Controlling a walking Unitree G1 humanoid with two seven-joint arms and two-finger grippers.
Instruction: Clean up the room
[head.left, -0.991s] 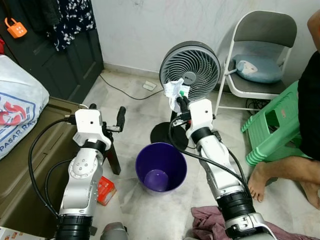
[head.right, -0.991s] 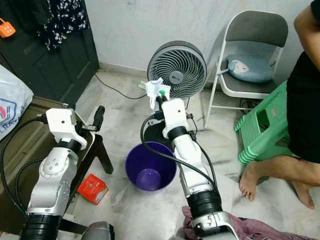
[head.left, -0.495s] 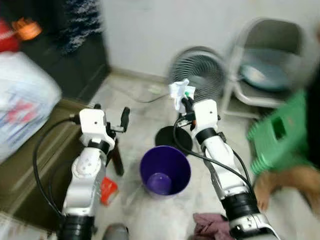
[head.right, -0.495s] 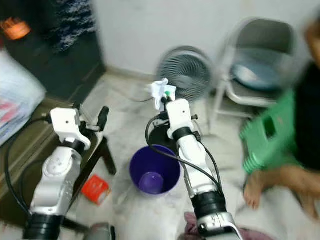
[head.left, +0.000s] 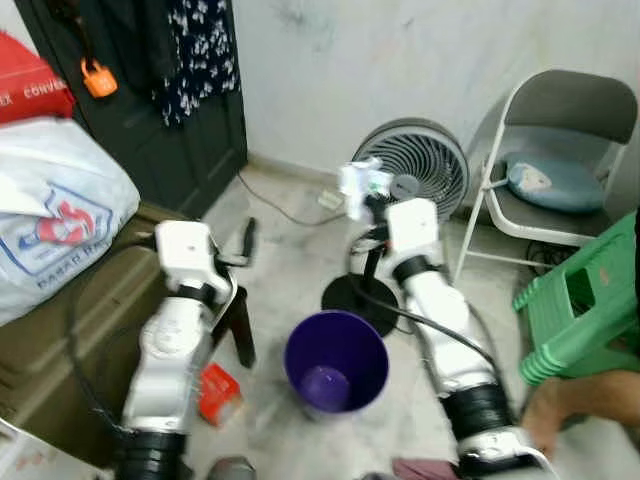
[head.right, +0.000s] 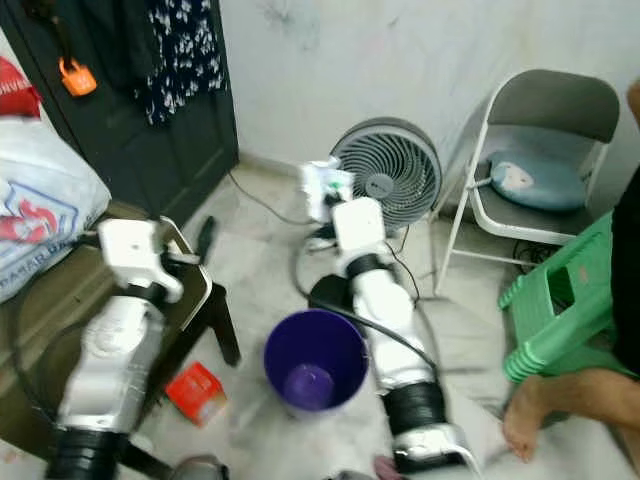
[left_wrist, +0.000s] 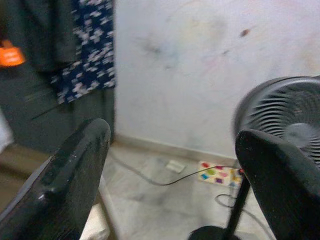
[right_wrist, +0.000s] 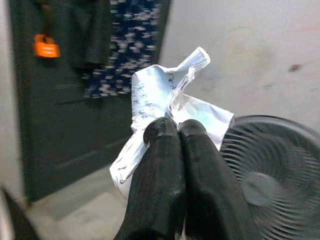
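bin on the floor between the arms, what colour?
Purple; the bin shows best in the left eye view.

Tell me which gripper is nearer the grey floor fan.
Right. The right gripper, shut on crumpled paper, is raised just in front of the fan. The left gripper, open, is farther away, on the fan's left, by the brown table.

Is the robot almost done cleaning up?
Not yet. The right gripper is pinching a crumpled paper, held up in front of the fan, not yet over the purple bin. The left gripper is open and empty. A red box still lies on the floor.
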